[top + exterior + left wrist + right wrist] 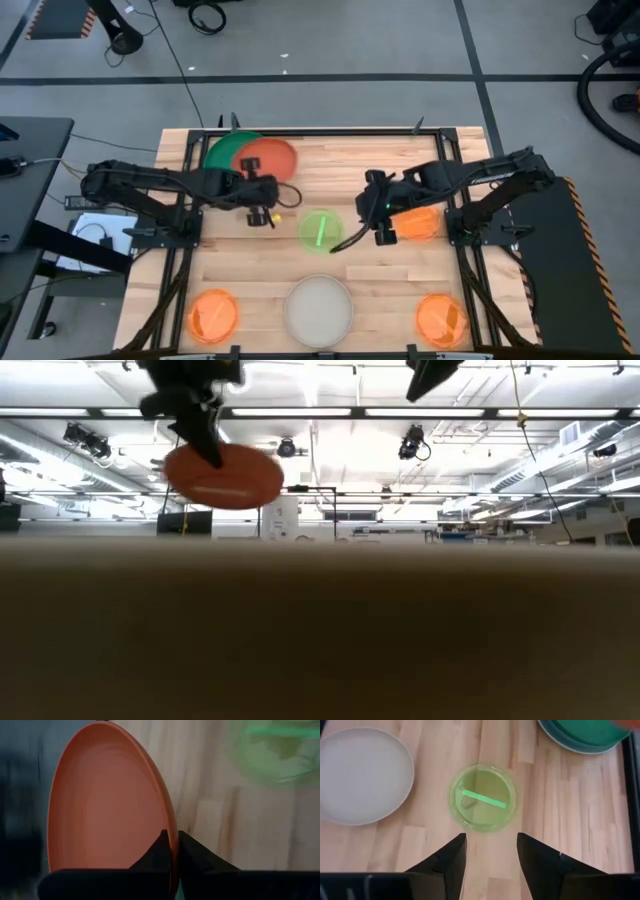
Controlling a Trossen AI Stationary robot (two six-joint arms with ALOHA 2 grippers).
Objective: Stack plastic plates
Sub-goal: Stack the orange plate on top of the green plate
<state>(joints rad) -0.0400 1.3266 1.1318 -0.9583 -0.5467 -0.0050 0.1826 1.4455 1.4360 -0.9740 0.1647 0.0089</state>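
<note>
My left gripper [265, 188] is shut on a red-orange plate [270, 157], which is in the air above a dark-green plate [222, 150] at the table's far left. The low view shows the red-orange plate [222, 477] lifted and a little tilted. In the right wrist view the dark-green plate [587, 730] lies on a teal one [560, 742]. My right gripper [490, 851] is open and empty, above the table just right of a small neon-green plate [320, 230] that lies flat in the middle. My left gripper pinches the red-orange plate's rim [173, 840] between its two fingers, one on the upper face and one on the underside. It has the rim on the side toward the table's near edge [266, 178]. The plate is lifted clear, slightly tilted.
A cream plate [319, 310] lies at the near middle, with small orange plates at the near left [213, 315] and near right [441, 320]. Another orange plate [420, 222] lies under my right arm. A black frame runs along the table's edges.
</note>
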